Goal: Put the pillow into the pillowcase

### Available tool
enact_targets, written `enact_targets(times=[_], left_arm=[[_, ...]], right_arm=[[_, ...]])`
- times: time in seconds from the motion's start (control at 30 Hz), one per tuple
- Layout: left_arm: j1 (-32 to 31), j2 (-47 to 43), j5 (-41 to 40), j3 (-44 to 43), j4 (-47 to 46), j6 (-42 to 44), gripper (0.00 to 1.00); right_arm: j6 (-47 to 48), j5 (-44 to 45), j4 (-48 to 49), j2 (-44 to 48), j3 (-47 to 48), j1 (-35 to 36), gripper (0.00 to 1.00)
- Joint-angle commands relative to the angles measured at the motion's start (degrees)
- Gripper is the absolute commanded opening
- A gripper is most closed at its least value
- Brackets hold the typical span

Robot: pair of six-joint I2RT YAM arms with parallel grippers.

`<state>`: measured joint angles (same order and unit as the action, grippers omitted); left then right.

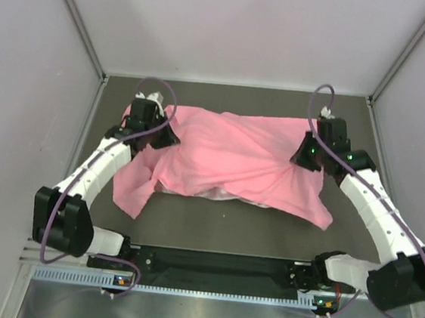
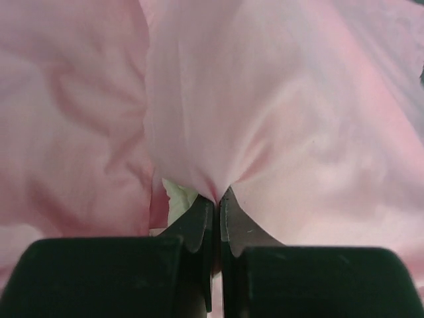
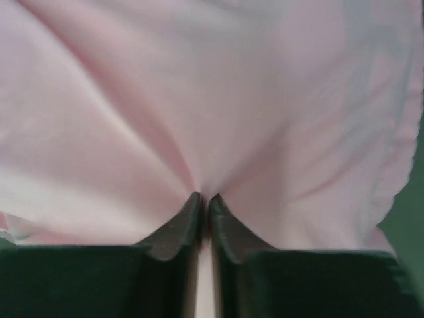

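The pink satin pillowcase (image 1: 235,161) is held up over the middle of the dark table, bulging over the pillow beneath it. A thin white strip of the pillow (image 1: 216,196) peeks out under the near hem, and a cream patch of the pillow (image 2: 177,196) shows beside my left fingers. In from the cloth's left edge, about midway between far and near, my left gripper (image 1: 163,133) (image 2: 217,196) is shut on a pinch of pillowcase (image 2: 265,119). My right gripper (image 1: 306,155) (image 3: 205,199) is shut on the pillowcase (image 3: 212,99) in from its right edge, about midway between far and near, folds radiating from the tips.
Grey walls (image 1: 20,108) enclose the table on the left, right and back. A black rail (image 1: 216,266) with both arm bases runs along the near edge. Bare dark table (image 1: 220,228) lies between the cloth and the rail.
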<state>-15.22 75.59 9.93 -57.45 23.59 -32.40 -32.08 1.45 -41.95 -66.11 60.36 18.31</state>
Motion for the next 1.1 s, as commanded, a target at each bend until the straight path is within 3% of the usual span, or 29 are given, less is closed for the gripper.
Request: enact_targets(times=[0.0, 0.03, 0.07, 0.1, 0.13, 0.23, 0.27, 0.43, 0.5, 0.53, 0.63, 0.73, 0.87, 1.07], left_arm=[[3.4, 5.5, 2.5, -10.2, -1.8, 4.5, 0.00], [3.4, 9.5, 3.0, -12.5, 0.2, 5.0, 0.00], [3.4, 11.4, 4.0, -14.9, 3.0, 5.5, 0.09], [3.4, 14.3, 4.2, -20.4, 7.0, 6.4, 0.30], [3.0, 14.6, 3.0, -21.6, 9.3, 6.7, 0.65], [2.7, 7.2, -1.5, -16.5, 9.6, 7.4, 0.92], [2.7, 4.5, -2.4, -14.4, 9.4, 7.5, 0.96], [2.7, -12.4, -1.9, 1.0, 8.7, 3.8, 0.99], [2.5, -16.9, -0.7, 7.3, 7.6, 1.2, 0.99], [2.5, -18.1, 0.4, 9.3, 7.1, 0.5, 0.99], [2.5, -21.4, -0.4, 16.2, 5.6, -2.5, 0.99], [2.6, -23.1, -3.5, 22.0, 3.2, -7.3, 0.99], [2.6, -24.3, -7.0, 25.9, 3.9, -11.7, 0.99], [2.6, -31.8, -15.5, 33.0, 1.4, -15.6, 0.99]], right_arm=[[5.0, -5.2, 6.4, -6.8, 9.3, -4.2, 0.18], [5.9, -6.7, 6.7, -8.5, 12.1, -4.8, 0.37], [6.6, -7.6, 5.9, -10.4, 13.5, -5.2, 0.62], [7.4, -8.5, 5.7, -10.7, 14.9, -5.0, 0.99], [7.6, -8.9, 5.6, -10.3, 14.7, -5.0, 1.00], [9.2, -9.4, 6.3, -4.7, 10.7, -4.2, 1.00], [9.9, -9.3, 6.0, -1.3, 9.4, -2.9, 1.00], [10.5, -4.0, 2.8, 7.2, -1.4, 5.1, 1.00], [9.5, -1.6, 3.6, 10.4, -5.6, 13.7, 1.00], [9.2, 1.0, 3.8, 11.3, -6.5, 20.2, 1.00], [7.6, 12.3, 3.4, 11.8, -9.5, 30.2, 1.00], [0.3, 24.2, -4.0, 8.5, -10.3, 40.1, 1.00], [-18.3, 37.4, -14.1, 3.8, -10.3, 44.8, 1.00], [-27.3, 40.7, -11.1, 5.4, -17.8, 47.1, 1.00]])
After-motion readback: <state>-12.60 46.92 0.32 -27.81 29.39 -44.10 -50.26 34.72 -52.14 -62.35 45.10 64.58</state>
